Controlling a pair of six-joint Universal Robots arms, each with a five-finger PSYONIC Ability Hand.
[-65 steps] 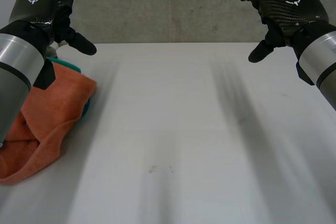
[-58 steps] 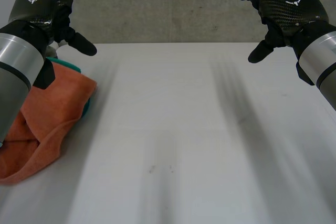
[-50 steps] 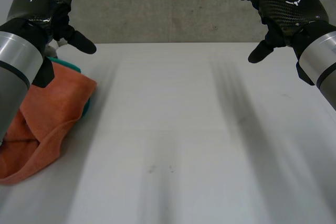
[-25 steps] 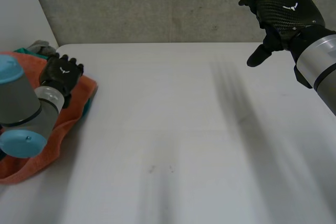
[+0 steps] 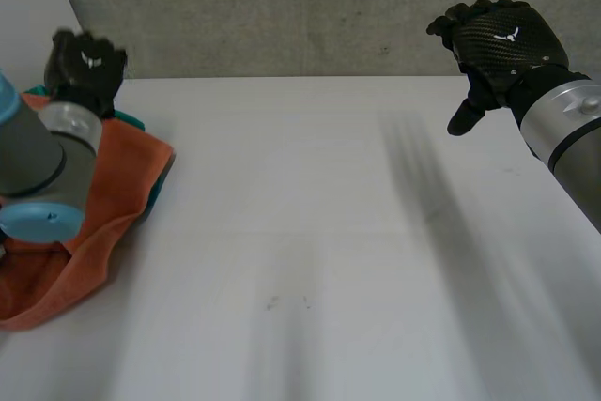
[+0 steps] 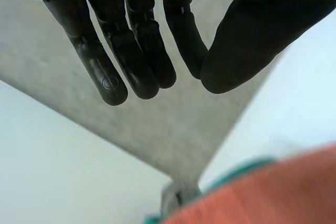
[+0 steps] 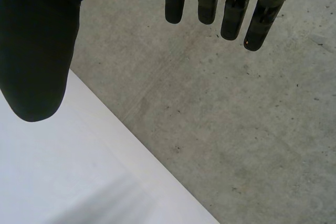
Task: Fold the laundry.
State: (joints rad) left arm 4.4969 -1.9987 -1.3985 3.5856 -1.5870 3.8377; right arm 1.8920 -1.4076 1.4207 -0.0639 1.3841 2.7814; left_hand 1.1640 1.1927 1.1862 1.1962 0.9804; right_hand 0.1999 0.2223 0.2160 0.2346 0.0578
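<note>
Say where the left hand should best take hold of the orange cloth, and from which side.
Probably the corner of the orange cloth toward the middle of the table, which lies flat, clear of the bunched folds. The left hand, open by the cloth's far end, could come down from above and pinch it. A teal cloth peeks from underneath, so take the orange layer alone.

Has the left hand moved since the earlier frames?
Yes. The left hand has swung out over the orange cloth and is now at its far edge; the cloth itself stayed put.
</note>
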